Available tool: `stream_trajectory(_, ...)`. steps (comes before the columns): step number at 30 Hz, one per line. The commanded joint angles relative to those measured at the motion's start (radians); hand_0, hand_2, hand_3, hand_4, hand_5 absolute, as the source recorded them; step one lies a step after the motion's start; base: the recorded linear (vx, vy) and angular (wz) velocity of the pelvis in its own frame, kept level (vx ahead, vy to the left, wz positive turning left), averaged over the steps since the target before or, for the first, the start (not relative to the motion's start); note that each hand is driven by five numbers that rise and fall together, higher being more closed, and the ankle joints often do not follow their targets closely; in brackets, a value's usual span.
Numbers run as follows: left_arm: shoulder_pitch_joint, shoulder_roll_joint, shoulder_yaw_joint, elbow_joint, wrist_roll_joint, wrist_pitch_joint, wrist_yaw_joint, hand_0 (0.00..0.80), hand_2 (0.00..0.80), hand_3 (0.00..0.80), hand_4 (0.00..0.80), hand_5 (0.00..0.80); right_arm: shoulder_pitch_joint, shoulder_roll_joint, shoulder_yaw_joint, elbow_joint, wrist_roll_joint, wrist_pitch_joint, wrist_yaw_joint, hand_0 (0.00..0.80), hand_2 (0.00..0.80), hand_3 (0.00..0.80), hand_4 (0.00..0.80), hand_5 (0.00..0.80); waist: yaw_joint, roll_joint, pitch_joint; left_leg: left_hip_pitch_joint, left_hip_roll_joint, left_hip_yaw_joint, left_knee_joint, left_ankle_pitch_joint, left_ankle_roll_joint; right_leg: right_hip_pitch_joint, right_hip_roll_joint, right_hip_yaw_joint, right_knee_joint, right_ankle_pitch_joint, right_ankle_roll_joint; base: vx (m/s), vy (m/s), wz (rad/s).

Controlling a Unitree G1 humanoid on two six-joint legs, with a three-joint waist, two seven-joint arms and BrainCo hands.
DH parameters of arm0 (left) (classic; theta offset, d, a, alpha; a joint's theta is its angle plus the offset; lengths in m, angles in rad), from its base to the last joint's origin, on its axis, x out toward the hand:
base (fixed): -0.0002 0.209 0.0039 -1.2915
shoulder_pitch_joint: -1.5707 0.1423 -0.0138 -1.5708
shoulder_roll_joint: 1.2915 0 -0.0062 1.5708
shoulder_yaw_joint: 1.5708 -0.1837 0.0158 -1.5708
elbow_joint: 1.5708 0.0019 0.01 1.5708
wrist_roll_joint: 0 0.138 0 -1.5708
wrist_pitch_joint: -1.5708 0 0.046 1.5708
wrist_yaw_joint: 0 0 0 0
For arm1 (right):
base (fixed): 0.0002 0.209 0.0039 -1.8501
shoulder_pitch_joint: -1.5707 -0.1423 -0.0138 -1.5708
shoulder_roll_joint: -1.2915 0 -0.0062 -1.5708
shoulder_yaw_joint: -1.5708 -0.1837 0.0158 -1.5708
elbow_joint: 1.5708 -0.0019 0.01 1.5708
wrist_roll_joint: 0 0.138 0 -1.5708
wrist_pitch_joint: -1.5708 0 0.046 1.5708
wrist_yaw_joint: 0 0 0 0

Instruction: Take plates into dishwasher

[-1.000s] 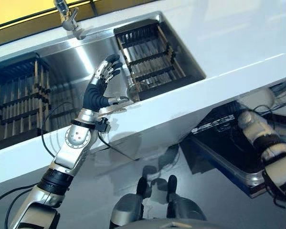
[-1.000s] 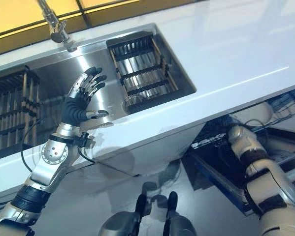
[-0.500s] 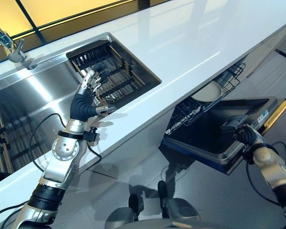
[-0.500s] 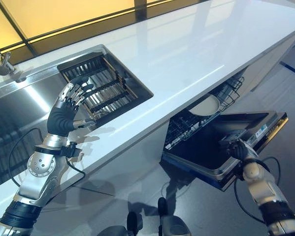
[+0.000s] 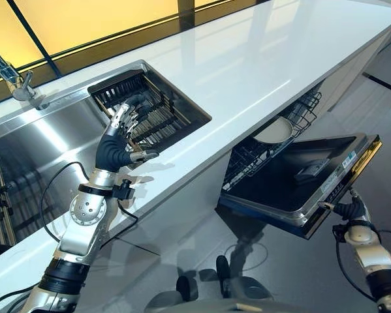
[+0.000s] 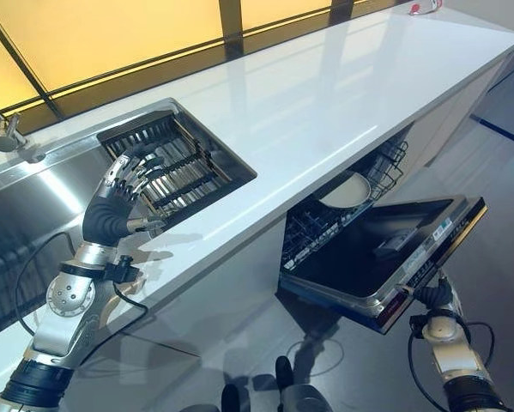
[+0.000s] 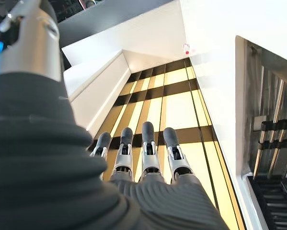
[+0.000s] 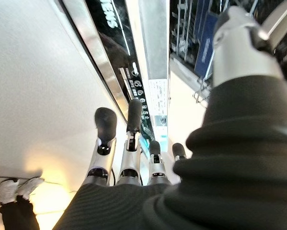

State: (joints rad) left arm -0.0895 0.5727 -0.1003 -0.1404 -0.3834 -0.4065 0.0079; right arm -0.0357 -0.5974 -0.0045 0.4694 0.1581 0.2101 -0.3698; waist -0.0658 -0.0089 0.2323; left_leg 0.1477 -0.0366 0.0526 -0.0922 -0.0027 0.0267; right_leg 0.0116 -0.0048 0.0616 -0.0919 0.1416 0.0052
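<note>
White desk (image 5: 247, 59) running long under a yellow-lit window, sink (image 5: 45, 140) sunk into it w/ a dark rack (image 5: 149, 107) at one end. Dishwasher door (image 6: 385, 253) hanging open below the desk edge, lower basket (image 5: 267, 153) pulled out.

One white plate (image 6: 347, 189) already sitting in that basket; no other plates showing, rack by the sink looking bare.

Left robot hand (image 5: 120, 134) hovering over sink rim by the rack, fingers spread straight, carrying nothing. Right robot hand (image 6: 432, 296) touching the door's outer edge; fingers extended and relaxed in its wrist view, not gripping.

Judgement: step looks like steadying or closing the door. Doing it well means pushing flat on the edge & checking basket is slid back first.

Right wrist view showing a person's shoes (image 8: 16, 189) on the floor, not visible from the head views.
</note>
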Motion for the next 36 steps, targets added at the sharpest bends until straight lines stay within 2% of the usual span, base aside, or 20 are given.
stream_trajectory(1,-0.034,-0.024,-0.004,-0.023,0.018,-0.046,0.013,0.000,0.000,0.000,0.000,0.000,-0.074,0.008,-0.059,0.041,0.236,-0.052,-0.067,0.000,0.000,0.000,0.000,0.000,0.008,0.028,-0.008,-0.025,-0.035,-0.063,0.007,-0.040,0.063,0.043,0.045,-0.024,0.109,-0.133,0.003,0.000,0.000,0.00)
stream_trajectory(5,-0.069,-0.022,-0.030,-0.007,0.010,-0.040,0.010,0.000,0.000,0.000,0.000,0.000,-0.141,0.052,-0.060,0.194,0.340,-0.120,-0.181,0.000,0.000,0.000,0.000,0.000,0.030,0.037,-0.002,-0.032,-0.038,-0.075,0.011,-0.042,0.061,0.044,0.042,-0.038,0.107,-0.136,-0.002,0.004,-0.008,0.00)
stream_trajectory(6,-0.086,-0.019,-0.051,-0.004,0.010,-0.036,0.021,0.000,0.000,0.000,0.000,0.000,-0.174,0.064,-0.052,0.245,0.476,-0.133,-0.217,0.000,0.000,0.000,0.000,0.000,0.038,0.041,-0.001,-0.034,-0.040,-0.081,0.012,-0.041,0.061,0.045,0.042,-0.041,0.105,-0.135,-0.004,0.000,0.000,0.00)
stream_trajectory(9,-0.108,-0.006,-0.069,0.003,-0.016,-0.033,0.017,0.000,0.000,0.000,0.000,0.000,-0.228,0.069,-0.099,0.440,0.494,-0.185,-0.246,0.000,0.000,0.000,0.000,0.000,0.058,0.054,-0.003,-0.040,-0.043,-0.093,0.020,-0.043,0.060,0.047,0.038,-0.057,0.104,-0.139,-0.007,0.013,-0.009,0.02)
stream_trajectory(11,-0.120,0.004,-0.088,-0.005,-0.028,-0.024,0.021,0.000,0.000,0.000,0.000,0.000,-0.265,0.054,-0.118,0.545,0.549,-0.181,-0.288,0.000,0.000,0.000,0.000,0.000,0.075,0.062,-0.005,-0.048,-0.047,-0.105,0.029,-0.042,0.061,0.048,0.035,-0.070,0.103,-0.138,-0.010,0.033,-0.030,0.08)
stream_trajectory(14,-0.142,0.023,-0.116,-0.009,-0.050,-0.013,0.021,0.000,0.000,0.000,0.000,0.000,-0.324,0.021,-0.123,0.675,0.571,-0.178,-0.267,0.000,0.000,0.000,0.000,0.000,0.099,0.076,-0.003,-0.061,-0.054,-0.125,0.043,-0.041,0.060,0.046,0.027,-0.093,0.106,-0.139,-0.011,0.025,-0.039,0.20)
stream_trajectory(16,-0.152,0.037,-0.129,-0.005,-0.066,-0.016,0.016,0.000,0.000,0.000,0.000,0.000,-0.354,-0.003,-0.118,0.730,0.601,-0.149,-0.260,0.000,0.000,0.000,0.000,0.000,0.110,0.084,-0.001,-0.069,-0.061,-0.139,0.054,-0.042,0.060,0.045,0.022,-0.103,0.109,-0.143,-0.015,0.020,-0.035,0.17)
stream_trajectory(18,-0.162,0.042,-0.138,-0.008,-0.072,-0.011,0.016,0.000,0.000,0.000,0.000,0.000,-0.373,-0.010,-0.117,0.765,0.654,-0.164,-0.175,0.000,0.000,0.000,0.000,0.000,0.117,0.090,0.001,-0.074,-0.064,-0.149,0.057,-0.039,0.059,0.043,0.019,-0.112,0.111,-0.143,-0.015,0.014,-0.030,0.21)
stream_trajectory(21,-0.162,0.038,-0.136,-0.010,-0.073,-0.006,0.005,0.000,0.000,0.000,0.000,0.000,-0.386,-0.003,-0.093,0.759,0.745,-0.183,0.089,0.000,0.000,0.000,0.000,0.000,0.124,0.098,0.004,-0.077,-0.070,-0.167,0.057,-0.035,0.058,0.044,0.014,-0.126,0.109,-0.147,-0.020,0.025,-0.028,0.09)
stream_trajectory(23,-0.160,0.038,-0.130,-0.008,-0.076,-0.005,-0.001,0.000,0.000,0.000,0.000,0.000,-0.381,-0.002,-0.088,0.755,0.769,-0.186,0.171,0.000,0.000,0.000,0.000,0.000,0.123,0.099,0.003,-0.079,-0.071,-0.168,0.057,-0.034,0.057,0.043,0.013,-0.129,0.110,-0.148,-0.021,0.022,-0.018,0.05)
stream_trajectory(26,-0.158,0.032,-0.104,-0.001,-0.073,0.004,-0.030,0.000,0.000,0.000,0.000,0.000,-0.363,0.013,-0.065,0.734,0.849,-0.181,0.566,0.000,0.000,0.000,0.000,0.000,0.124,0.092,0.008,-0.087,-0.072,-0.172,0.061,-0.030,0.054,0.035,0.010,-0.138,0.116,-0.153,-0.025,0.009,-0.045,0.03)
stream_trajectory(28,-0.159,0.028,-0.093,0.016,-0.068,-0.002,-0.050,0.000,0.000,0.000,0.000,0.000,-0.350,0.017,-0.040,0.716,0.901,-0.184,0.721,0.000,0.000,0.000,0.000,0.000,0.122,0.085,0.010,-0.091,-0.071,-0.172,0.062,-0.029,0.052,0.032,0.010,-0.140,0.119,-0.155,-0.025,0.003,-0.051,0.02)
stream_trajectory(32,-0.145,0.037,-0.063,0.034,-0.077,-0.004,-0.080,0.000,0.000,0.000,0.000,0.000,-0.348,0.013,-0.013,0.643,1.034,-0.112,1.005,0.000,0.000,0.000,0.000,0.000,0.123,0.068,0.008,-0.089,-0.066,-0.172,0.059,-0.026,0.049,0.038,0.012,-0.143,0.112,-0.155,-0.026,0.027,-0.048,-0.01)
stream_trajectory(35,-0.130,0.038,-0.041,0.039,-0.081,0.007,-0.107,0.000,0.000,0.000,0.000,0.000,-0.371,0.003,-0.008,0.607,1.077,-0.004,1.139,0.000,0.000,0.000,0.000,0.000,0.133,0.057,-0.002,-0.082,-0.065,-0.178,0.057,-0.025,0.046,0.049,0.011,-0.151,0.104,-0.156,-0.027,0.054,-0.034,-0.09)
stream_trajectory(36,-0.127,0.040,-0.038,0.038,-0.083,0.009,-0.111,0.000,0.000,0.000,0.000,0.000,-0.377,0.000,-0.006,0.604,1.078,0.007,1.150,0.000,0.000,0.000,0.000,0.000,0.134,0.055,-0.003,-0.081,-0.065,-0.179,0.057,-0.025,0.046,0.051,0.011,-0.152,0.103,-0.156,-0.027,0.054,-0.036,-0.14)
